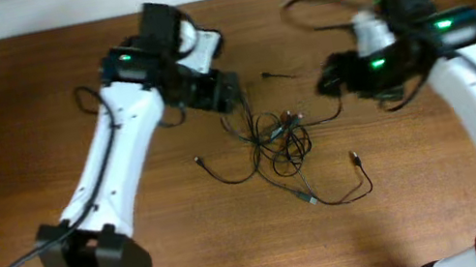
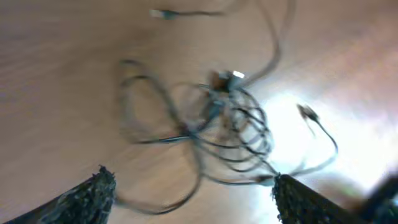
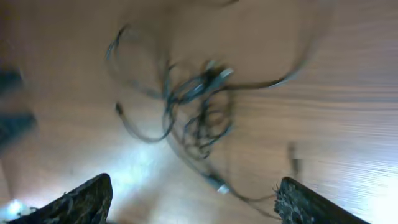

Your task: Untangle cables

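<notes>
The cables lie as a tangle of thin black cords on the brown table, with loose ends and small plugs spreading out to the left, right and front. The tangle also shows in the left wrist view and in the right wrist view, both blurred. My left gripper hovers just up-left of the tangle, open and empty. My right gripper hovers to the tangle's right, open and empty.
A loose plug end of a black cord lies behind the tangle. A thicker black arm cable loops at the back by the right arm. The table's far edge meets a white wall.
</notes>
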`<state>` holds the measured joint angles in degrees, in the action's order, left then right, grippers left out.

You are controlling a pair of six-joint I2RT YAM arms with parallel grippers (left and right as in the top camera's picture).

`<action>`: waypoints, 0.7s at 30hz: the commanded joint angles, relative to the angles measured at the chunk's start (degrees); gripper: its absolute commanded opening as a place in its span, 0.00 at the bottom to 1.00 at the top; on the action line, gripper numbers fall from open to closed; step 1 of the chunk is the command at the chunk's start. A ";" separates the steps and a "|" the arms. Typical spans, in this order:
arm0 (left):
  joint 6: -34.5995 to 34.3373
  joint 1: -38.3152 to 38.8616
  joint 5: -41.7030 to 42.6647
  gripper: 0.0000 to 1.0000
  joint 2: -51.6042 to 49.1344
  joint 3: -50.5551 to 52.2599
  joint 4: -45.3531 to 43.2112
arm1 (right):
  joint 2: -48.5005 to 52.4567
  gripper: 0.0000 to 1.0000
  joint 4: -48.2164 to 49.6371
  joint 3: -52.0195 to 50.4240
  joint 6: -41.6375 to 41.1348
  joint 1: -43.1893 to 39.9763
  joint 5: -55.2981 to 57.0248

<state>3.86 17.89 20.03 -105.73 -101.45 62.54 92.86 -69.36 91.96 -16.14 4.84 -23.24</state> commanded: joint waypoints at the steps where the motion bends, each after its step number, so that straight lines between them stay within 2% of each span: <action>1: -1.18 7.80 3.43 0.72 -7.45 0.35 0.13 | -1.75 0.87 -2.80 1.79 3.72 -9.51 -0.31; 2: -5.29 10.32 0.37 0.68 -10.25 0.35 0.13 | -1.51 0.87 -3.13 1.73 4.02 -10.49 -0.04; 4: -10.97 14.21 -3.98 0.51 -15.04 0.37 1.84 | -0.96 0.89 -3.32 1.31 5.46 -11.15 1.07; 5: -10.95 14.75 -4.02 0.50 -16.04 0.37 2.69 | -0.57 0.90 -3.50 1.31 6.08 -11.15 1.62; 7: -6.91 15.04 -3.98 0.39 -16.83 0.37 3.89 | -0.13 0.90 -3.80 1.25 6.97 -11.15 1.64; 8: 6.69 15.04 -3.96 0.40 -16.83 0.37 4.68 | -0.11 0.91 -3.78 1.25 7.34 -11.15 1.60; 9: 15.39 15.02 -3.96 0.41 -16.85 0.37 5.22 | -0.11 0.91 -3.80 1.25 7.48 -11.15 1.62; 12: 23.69 15.02 -3.15 0.38 -16.85 0.39 5.97 | -0.11 0.91 -4.02 1.25 8.46 -11.15 1.62; 13: 27.19 15.04 -3.15 0.42 -16.85 1.33 5.79 | -0.11 0.91 -4.13 1.25 8.46 -11.15 1.62; 16: 30.29 14.99 -3.28 0.41 -17.16 5.18 4.33 | -0.11 0.92 -4.46 1.25 9.81 -11.15 1.57; 21: 30.32 15.47 -0.11 0.43 -17.16 9.55 -3.89 | -0.11 0.92 -4.44 1.25 9.97 -11.15 1.60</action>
<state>32.99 32.95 16.62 -122.39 -92.75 60.27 92.20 -73.69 92.58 -7.03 -6.13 -22.13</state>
